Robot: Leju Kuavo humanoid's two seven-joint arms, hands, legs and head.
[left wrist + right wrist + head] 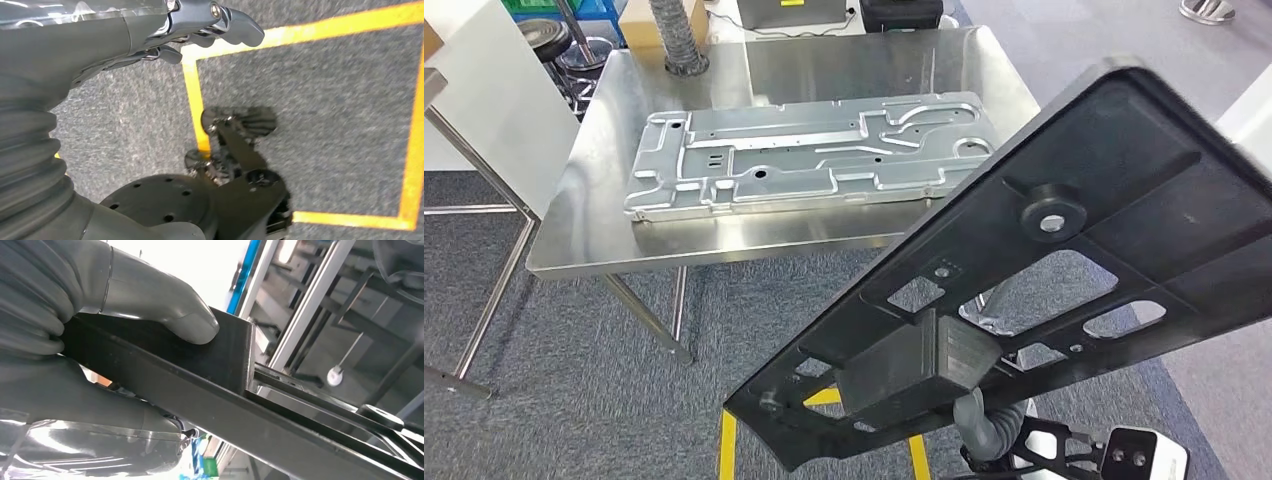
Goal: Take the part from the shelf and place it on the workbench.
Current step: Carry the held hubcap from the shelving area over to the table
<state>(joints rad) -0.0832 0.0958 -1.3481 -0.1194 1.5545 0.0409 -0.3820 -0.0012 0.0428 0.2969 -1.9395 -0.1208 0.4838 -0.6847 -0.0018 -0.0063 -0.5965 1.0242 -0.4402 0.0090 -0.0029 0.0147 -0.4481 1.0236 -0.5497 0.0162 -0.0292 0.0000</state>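
While the black part (pixel 1064 270) hangs tilted in the air short of the table, the scene breaks down as follows.

Step in hand: the carry, by my reading; the part is off any shelf and not yet set down on the workbench (pixel 574 220).

Black part: a long flat panel with cut-outs and a round boss, slanting from low near the robot's body to high at the right of the head view, its upper end overlapping the table's near right corner in that view; I cannot tell whether it is actually above the table.

Right hand (pixel 75 330): clamped on a boxy block of the part, thumb (pixel 165 315) pressed on one face and the rest of the hand wrapped beneath, seen in the right wrist view.

Left hand (pixel 200 25): hanging over grey carpet marked with yellow tape (pixel 195 100), fingers curled in loosely with nothing in them.

Workbench: a steel table ahead, already carrying a silver stamped metal plate (pixel 814 150) across most of its middle.

Next move, as a judgement: bring the part forward over the bench, level it, and lower it onto the plate or the bare steel beside it before letting go.

Risk: a one-handed hold on so long a panel could let it swing or clip the table edge.
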